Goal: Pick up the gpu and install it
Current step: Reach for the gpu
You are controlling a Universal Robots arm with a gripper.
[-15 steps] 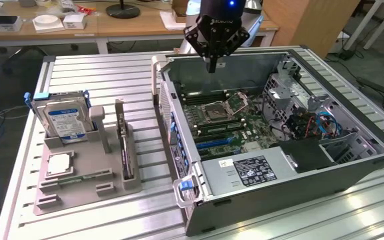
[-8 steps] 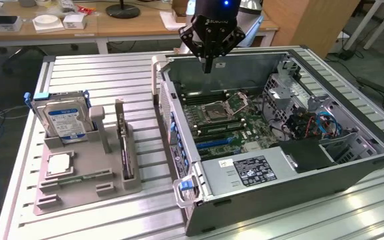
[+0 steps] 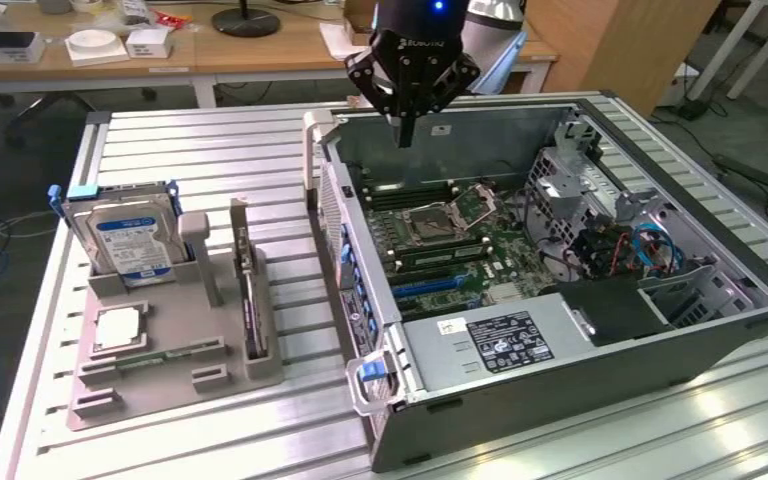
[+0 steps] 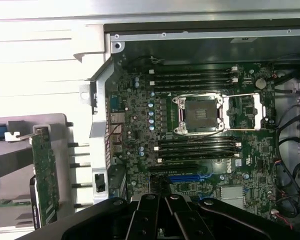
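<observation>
Finding the gpu (image 3: 253,310) standing on its long edge in a narrow slot of the grey parts holder (image 3: 171,388), on the exterior view's left of the open computer case (image 3: 531,405). Reading that upright pose as deliberate: keeping the card's top edge free and reachable from above, with the holder's posts seemingly steadying it. Seeing, through the wrist view, the card's green face and its metal bracket end near the case's outer wall. Noting nothing touching the card; judging the pick-up as not yet done.

Sharing the same holder: a hard drive (image 3: 131,245) with a blue-and-white label, propped upright in its own cradle, and a small square silver-topped chip (image 3: 117,328) lying flat in a recess, each kept apart from the card. Resting holder and case side by side on the slatted aluminium surface (image 3: 197,165).

Moving outward to the case, lying on its side with the panel off, exposing the motherboard (image 3: 458,255), the open processor socket (image 3: 440,217) and a blue expansion slot (image 3: 427,287) facing upward, presumably for access from overhead.

Hanging above the case's far end, pointing straight down over the motherboard: the pincer (image 3: 406,135), fingers pressed together and pinching nothing, well apart from the gpu.
</observation>
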